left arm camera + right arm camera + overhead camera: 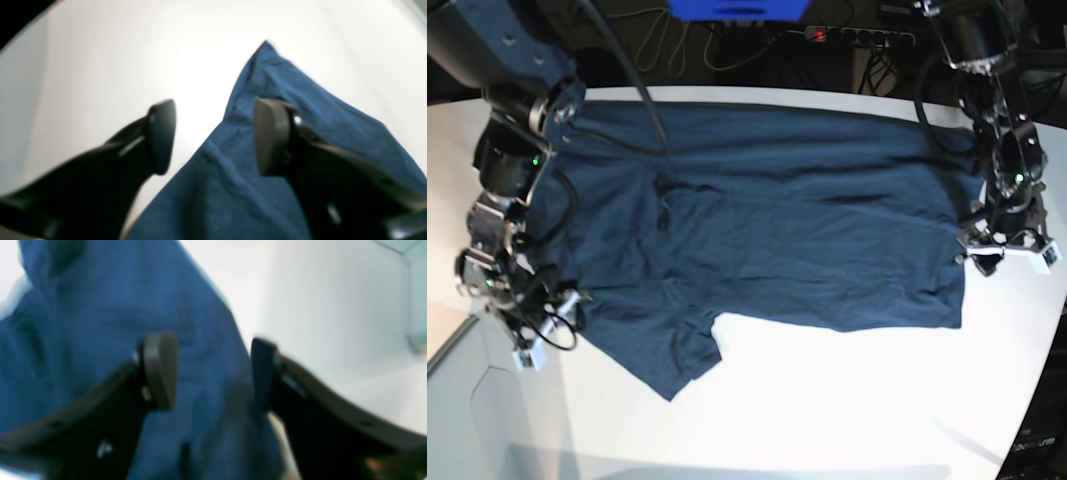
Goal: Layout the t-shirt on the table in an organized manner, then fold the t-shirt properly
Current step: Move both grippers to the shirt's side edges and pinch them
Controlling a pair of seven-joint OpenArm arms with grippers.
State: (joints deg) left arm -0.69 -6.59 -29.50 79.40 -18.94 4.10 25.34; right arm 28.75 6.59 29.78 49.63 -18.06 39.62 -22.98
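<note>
The dark navy t-shirt [767, 220] lies spread over the white table [827, 400], with a sleeve [677, 355] pointing toward the front. My left gripper [980, 258] is at the shirt's right edge. In the left wrist view it [217, 136] is open, well above the edge of the shirt [300, 96], with one finger [272, 136] above cloth and the other over bare table [100, 66]. My right gripper [547, 325] is at the shirt's left front edge. In the right wrist view it [211, 371] is open, with blurred shirt cloth [100, 323] lying between its fingers.
A power strip [857, 35] and cables lie behind the table's far edge, beside a blue object [737, 8]. The table's curved edge [1032, 400] runs down the right. At the lower left a grey surface [477, 400] adjoins the table.
</note>
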